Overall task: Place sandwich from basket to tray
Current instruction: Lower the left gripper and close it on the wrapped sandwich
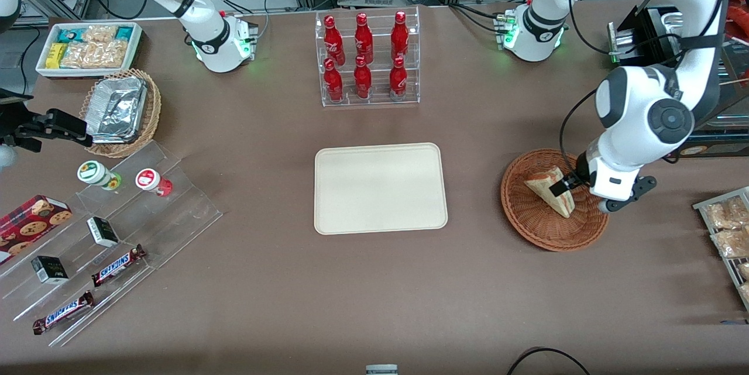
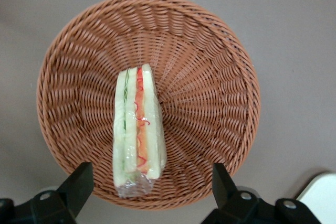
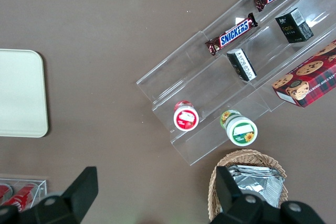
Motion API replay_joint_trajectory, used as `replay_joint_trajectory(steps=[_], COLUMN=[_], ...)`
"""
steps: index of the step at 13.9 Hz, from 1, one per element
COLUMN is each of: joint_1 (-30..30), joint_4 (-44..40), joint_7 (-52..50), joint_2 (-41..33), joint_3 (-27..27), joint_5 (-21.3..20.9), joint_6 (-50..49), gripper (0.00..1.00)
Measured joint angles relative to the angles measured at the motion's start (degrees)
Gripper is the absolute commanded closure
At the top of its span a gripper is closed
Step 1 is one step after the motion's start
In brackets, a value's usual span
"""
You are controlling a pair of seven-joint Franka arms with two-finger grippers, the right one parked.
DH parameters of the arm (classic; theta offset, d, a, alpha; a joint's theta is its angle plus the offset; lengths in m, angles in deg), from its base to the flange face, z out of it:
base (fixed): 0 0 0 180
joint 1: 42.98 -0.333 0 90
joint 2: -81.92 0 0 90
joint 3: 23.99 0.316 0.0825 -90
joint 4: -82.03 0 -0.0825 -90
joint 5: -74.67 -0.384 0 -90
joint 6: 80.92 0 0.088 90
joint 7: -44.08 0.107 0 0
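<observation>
The sandwich (image 1: pixel 549 190) (image 2: pixel 137 129), a wrapped wedge with red and green filling, stands on its edge in the round reddish-brown wicker basket (image 1: pixel 529 229) (image 2: pixel 210 77) toward the working arm's end of the table. My left gripper (image 1: pixel 563 186) (image 2: pixel 151 170) hangs well above the basket, open and not touching the sandwich. The cream tray (image 1: pixel 380 188) (image 2: pixel 321 199) (image 3: pixel 21 93) lies flat at the table's middle, beside the basket, with nothing on it.
A clear rack of red bottles (image 1: pixel 367 59) stands farther from the front camera than the tray. Snack packets (image 1: pixel 725 229) lie at the working arm's end. A tiered acrylic shelf (image 1: pixel 105 234) with bars and jars, a foil-container basket (image 1: pixel 120 112) and a white bin (image 1: pixel 88 47) sit toward the parked arm's end.
</observation>
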Motion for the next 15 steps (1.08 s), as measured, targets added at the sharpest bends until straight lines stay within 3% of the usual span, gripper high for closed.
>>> replay_joint_trajectory(steps=[3,15], joint_1=[0.1,0.05], joint_4=[1.34,9.46], joint_7=[-4.27,-4.77], joint_2=[0.55,0.9], joint_3=[-0.03,0.13], joint_5=[0.0,0.0], joint_6=[1.84,11.08], gripper=[0.0,0.0])
